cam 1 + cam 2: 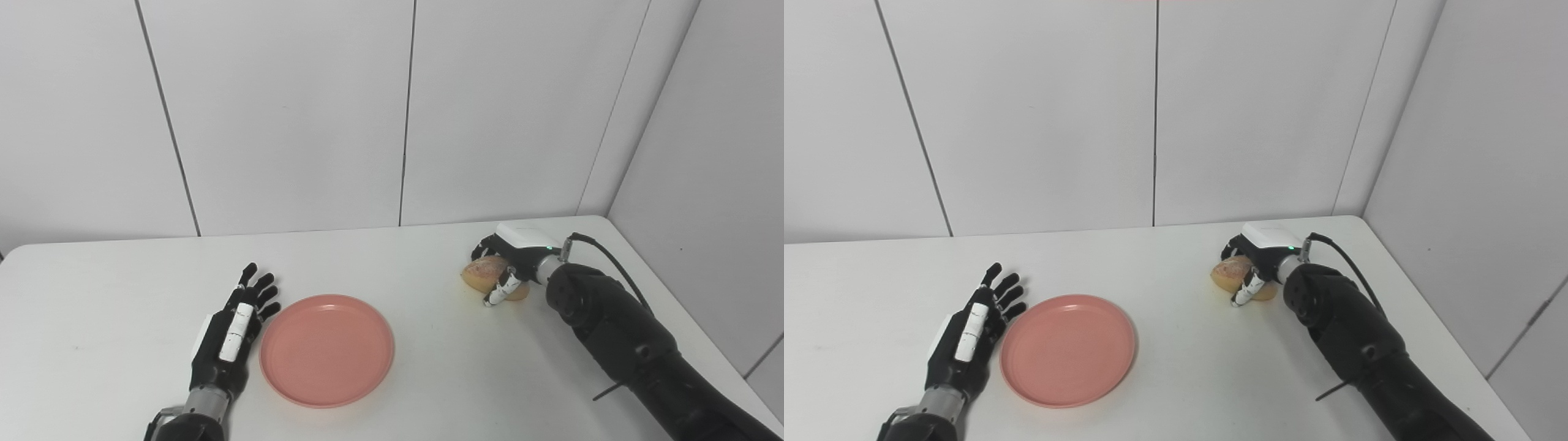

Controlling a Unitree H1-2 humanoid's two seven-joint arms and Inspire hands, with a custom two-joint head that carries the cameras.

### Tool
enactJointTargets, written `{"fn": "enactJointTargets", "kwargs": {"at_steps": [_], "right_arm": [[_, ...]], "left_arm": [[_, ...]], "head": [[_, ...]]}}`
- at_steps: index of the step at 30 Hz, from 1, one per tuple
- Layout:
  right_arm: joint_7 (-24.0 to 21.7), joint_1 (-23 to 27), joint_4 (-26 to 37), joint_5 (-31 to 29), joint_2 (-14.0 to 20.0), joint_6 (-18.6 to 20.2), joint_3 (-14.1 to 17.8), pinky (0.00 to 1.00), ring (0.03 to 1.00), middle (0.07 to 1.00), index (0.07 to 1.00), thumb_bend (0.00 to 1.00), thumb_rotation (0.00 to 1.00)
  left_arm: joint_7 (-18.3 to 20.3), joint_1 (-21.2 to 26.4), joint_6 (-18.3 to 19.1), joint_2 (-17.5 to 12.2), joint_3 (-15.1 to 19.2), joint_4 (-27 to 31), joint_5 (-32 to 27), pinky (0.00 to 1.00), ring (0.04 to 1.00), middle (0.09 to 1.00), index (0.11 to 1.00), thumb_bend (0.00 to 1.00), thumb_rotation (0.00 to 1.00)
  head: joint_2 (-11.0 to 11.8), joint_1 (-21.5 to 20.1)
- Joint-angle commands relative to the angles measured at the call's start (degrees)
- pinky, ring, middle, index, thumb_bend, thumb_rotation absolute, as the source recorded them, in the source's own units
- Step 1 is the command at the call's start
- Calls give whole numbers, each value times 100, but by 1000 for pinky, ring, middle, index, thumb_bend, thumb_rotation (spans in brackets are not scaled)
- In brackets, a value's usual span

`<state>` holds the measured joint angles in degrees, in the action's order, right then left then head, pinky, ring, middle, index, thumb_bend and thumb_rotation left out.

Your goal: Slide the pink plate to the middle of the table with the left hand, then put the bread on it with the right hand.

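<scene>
now the round pink plastic plate (pixel 326 349) sits mid white table (pixel 429 380) beside the spread, empty left robot hand (pixel 236 327), while the right robot hand (pixel 511 260) curls around the crusty tan bread roll (pixel 484 272), which next needs lifting across onto the plate.

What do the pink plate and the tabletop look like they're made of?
The pink plate looks like moulded plastic: one even matte colour, a smooth raised rim, only a soft sheen. Melamine cannot be ruled out. The table looks like white laminate or coated board: flat, uniform, faintly glossy, with rounded corners. Its core is not visible.
</scene>
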<state>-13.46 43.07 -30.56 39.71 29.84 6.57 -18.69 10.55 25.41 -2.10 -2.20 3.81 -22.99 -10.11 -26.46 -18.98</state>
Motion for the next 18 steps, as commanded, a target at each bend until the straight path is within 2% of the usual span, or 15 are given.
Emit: {"fn": "enactJointTargets", "kwargs": {"at_steps": [1,4,9,18], "right_arm": [[303,266,-18,-59,113,-293,102,386,448,492,515,563,0],[440,281,-70,-62,94,-323,81,334,396,461,506,532,0],[481,322,-57,-11,119,-374,-14,346,414,484,482,529,0],[223,314,243,-25,150,-182,-30,320,390,460,496,531,0]], "left_arm": [[26,-162,184,-15,-26,-149,-40,867,914,917,953,988,783],[15,-158,195,-15,-25,-157,-31,872,913,915,953,994,785],[13,-161,209,-24,-20,-150,-29,872,914,920,954,1000,785],[31,-171,181,-12,-30,-162,-34,859,915,917,956,997,785]], "head": [[-7,5],[-7,5],[-21,3],[-41,9]]}}
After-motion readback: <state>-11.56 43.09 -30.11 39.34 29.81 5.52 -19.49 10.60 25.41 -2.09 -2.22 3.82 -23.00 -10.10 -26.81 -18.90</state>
